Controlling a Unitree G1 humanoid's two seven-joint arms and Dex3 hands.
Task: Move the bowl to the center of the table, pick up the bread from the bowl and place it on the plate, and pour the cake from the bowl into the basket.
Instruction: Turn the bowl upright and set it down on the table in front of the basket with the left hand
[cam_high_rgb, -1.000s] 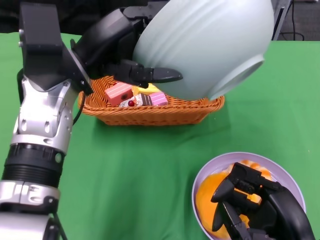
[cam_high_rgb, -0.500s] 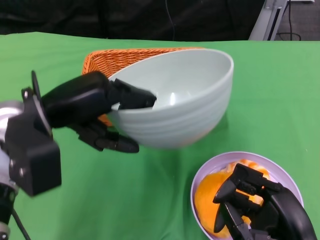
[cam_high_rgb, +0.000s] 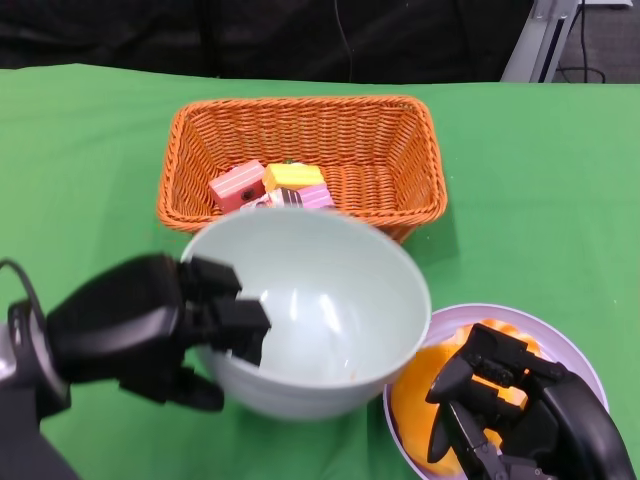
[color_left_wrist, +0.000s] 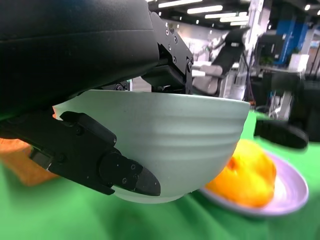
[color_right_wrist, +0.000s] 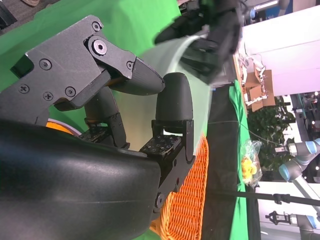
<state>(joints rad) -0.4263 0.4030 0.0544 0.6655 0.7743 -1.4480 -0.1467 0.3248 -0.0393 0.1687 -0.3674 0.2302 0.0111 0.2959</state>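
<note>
- Now, green cloth-covered table (cam_high_rgb: 90, 150): my working surface, with all items spread between its far and near edges.
- Orange woven wicker basket (cam_high_rgb: 300, 125): a second ago my tilted bowl hid most of it; it is uncovered now, standing upright at the far side.
- Pale green ribbed ceramic bowl (cam_high_rgb: 330, 300): a second ago upended over the basket, then swung level; it is upright now, just in front of the basket and beside the plate. It looks empty, so I judge the pour done.
- Lilac round plate (cam_high_rgb: 570, 345): unmoved, bearing the orange-yellow bread (color_left_wrist: 247, 172).
- Black left hand (cam_high_rgb: 150, 335): pinches the bowl's near rim, fingers over the lip and down the outer wall. Whether the bowl touches the cloth I cannot tell.
- Black right hand (cam_high_rgb: 500, 410): unchanged over the plate, fingers curled loosely above the bread; whether they grip it I cannot tell.
- Pink and yellow cake blocks (cam_high_rgb: 270, 185): lying in the basket. I judge only setting down and releasing remains.
</note>
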